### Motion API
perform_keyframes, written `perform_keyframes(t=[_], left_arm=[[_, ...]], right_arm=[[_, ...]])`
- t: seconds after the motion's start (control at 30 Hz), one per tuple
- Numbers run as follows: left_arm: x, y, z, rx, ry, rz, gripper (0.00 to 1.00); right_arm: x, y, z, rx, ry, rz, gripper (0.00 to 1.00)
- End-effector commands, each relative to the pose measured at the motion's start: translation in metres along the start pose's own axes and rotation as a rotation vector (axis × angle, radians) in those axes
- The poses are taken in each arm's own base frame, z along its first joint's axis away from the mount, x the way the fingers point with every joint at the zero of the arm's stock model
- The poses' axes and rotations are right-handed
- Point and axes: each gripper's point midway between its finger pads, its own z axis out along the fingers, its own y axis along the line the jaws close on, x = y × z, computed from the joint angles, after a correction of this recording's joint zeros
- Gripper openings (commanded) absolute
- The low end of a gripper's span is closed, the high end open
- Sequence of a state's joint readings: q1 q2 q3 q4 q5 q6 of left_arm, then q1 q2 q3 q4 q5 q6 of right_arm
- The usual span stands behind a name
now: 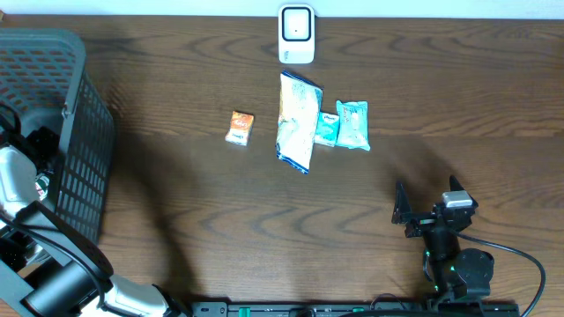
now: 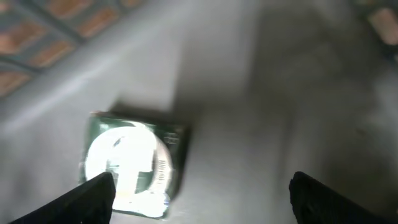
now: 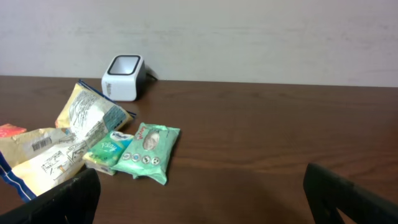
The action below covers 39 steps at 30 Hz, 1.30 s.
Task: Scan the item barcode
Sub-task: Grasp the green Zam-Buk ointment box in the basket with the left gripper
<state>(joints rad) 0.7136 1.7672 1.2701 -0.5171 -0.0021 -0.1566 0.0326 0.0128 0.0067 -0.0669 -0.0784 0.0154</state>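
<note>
Dark wood-grain tabletop (image 1: 264,220) is carrying a grey mesh basket (image 1: 84,150) at one end, and the left arm is reaching down into it. Inside, the left tool (image 2: 200,186) is hanging over the pale basket floor with its two fingers standing wide apart and gripping nothing. A green-and-white packet (image 2: 134,165) is lying flat on that floor just ahead of the tool's left-hand finger (image 2: 87,199), toward that side of the gap between the fingers. The view is blurred, so its print and any barcode cannot be read.

The right tool (image 3: 199,180) is hovering low over bare tabletop, its fingers likewise spread wide and empty. Ahead of it and to its left, a green wipes pack (image 3: 149,152) is lying nearest, with a small teal packet (image 3: 109,150) touching its left side. A large yellow-and-white snack bag (image 3: 68,137) is lying against that one, farther left. A small orange packet (image 1: 239,128) is sitting apart, beyond the bag. Farther ahead of the tool, past the bag's top end, a white barcode scanner (image 3: 123,78) is standing upright near the pale wall (image 3: 249,37), well apart from both tools.
</note>
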Motion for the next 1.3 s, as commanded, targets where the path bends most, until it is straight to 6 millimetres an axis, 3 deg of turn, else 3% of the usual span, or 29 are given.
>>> perform_keyframes(t=[0.0,0.37,0.63,0.83,1.07,1.27], left_arm=[[0.002,0.024,0.004,-0.101,0.004,-0.012,0.89],[0.029,0.068,0.034,-0.162,0.139,-0.088,0.89],[0.027,0.04,0.04,0.021,0.146,-0.039,0.89],[0.032,0.04,0.044,0.017,0.165,-0.038,0.89],[0.053,0.051,0.062,-0.035,0.245,-0.009,0.89],[0.052,0.05,0.064,-0.035,0.242,-0.009,0.89]], right_arm=[[0.0,0.003,0.0,-0.014,0.001,0.006,0.99],[0.0,0.003,0.0,-0.014,0.001,0.006,0.99],[0.0,0.003,0.0,-0.014,0.001,0.006,0.99],[0.0,0.003,0.0,-0.014,0.001,0.006,0.99],[0.0,0.003,0.0,-0.014,0.001,0.006,0.99],[0.0,0.003,0.0,-0.014,0.001,0.006,0.99]])
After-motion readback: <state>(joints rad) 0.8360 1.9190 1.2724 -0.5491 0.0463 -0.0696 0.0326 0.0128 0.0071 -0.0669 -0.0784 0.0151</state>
